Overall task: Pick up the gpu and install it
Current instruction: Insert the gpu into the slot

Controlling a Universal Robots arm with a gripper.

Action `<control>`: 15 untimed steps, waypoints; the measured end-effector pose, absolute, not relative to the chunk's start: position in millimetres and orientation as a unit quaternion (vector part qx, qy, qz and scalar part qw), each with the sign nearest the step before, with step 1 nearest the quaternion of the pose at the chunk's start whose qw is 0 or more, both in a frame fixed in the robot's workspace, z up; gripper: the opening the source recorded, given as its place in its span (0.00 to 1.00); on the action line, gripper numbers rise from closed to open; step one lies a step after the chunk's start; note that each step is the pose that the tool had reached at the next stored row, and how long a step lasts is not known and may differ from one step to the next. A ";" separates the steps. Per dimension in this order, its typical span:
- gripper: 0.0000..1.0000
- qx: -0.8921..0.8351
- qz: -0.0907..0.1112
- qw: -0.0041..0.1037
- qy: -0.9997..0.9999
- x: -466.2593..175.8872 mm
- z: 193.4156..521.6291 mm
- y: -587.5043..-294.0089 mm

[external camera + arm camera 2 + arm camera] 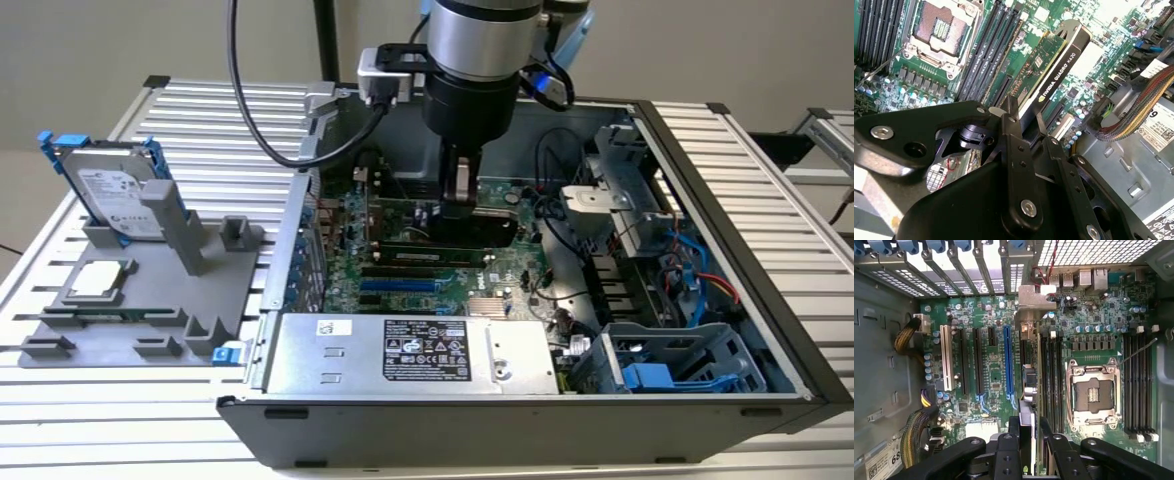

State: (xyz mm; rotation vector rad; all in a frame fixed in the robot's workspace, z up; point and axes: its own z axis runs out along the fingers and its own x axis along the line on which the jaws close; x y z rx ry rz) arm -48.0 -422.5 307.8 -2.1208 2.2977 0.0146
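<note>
The gpu [451,230] hangs on edge low over the motherboard [400,285] inside the open computer case, with my gripper [461,200] shut on its top edge. In the second wrist view the gpu [1066,62] shows its black shroud edge with a white stripe and its green board, reaching away from my gripper [1026,114]. In the first wrist view the gpu [1027,385] runs edge-on between the blue slot [1007,360] and the memory slots [1050,375], its silver bracket [1031,296] at the case's rear wall, my gripper [1029,432] clamped on it. I cannot tell whether the card is seated.
At the exterior view's left, a grey fixture [160,300] holds a hard drive with blue rails [114,190] and a small chip [100,282]. The case contains a power supply [414,350], a drive cage [681,360], loose cables [694,260] and an empty processor socket [1094,395].
</note>
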 end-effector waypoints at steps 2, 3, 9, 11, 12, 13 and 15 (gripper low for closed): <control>0.00 -0.678 0.005 0.007 0.735 -48.0 306.6 -422.5; 0.00 -0.678 0.005 0.007 0.735 -48.0 306.0 -422.5; 0.00 -0.678 0.005 0.007 0.735 -48.0 304.3 -422.5; 0.00 -0.678 0.005 0.007 0.735 -48.0 304.1 -422.5; 0.00 -0.678 0.005 0.008 0.735 -48.0 303.8 -422.4; 0.00 -0.678 0.005 0.008 0.735 -48.0 303.1 -422.4; 0.00 -0.678 0.004 0.008 0.735 -48.0 302.0 -422.4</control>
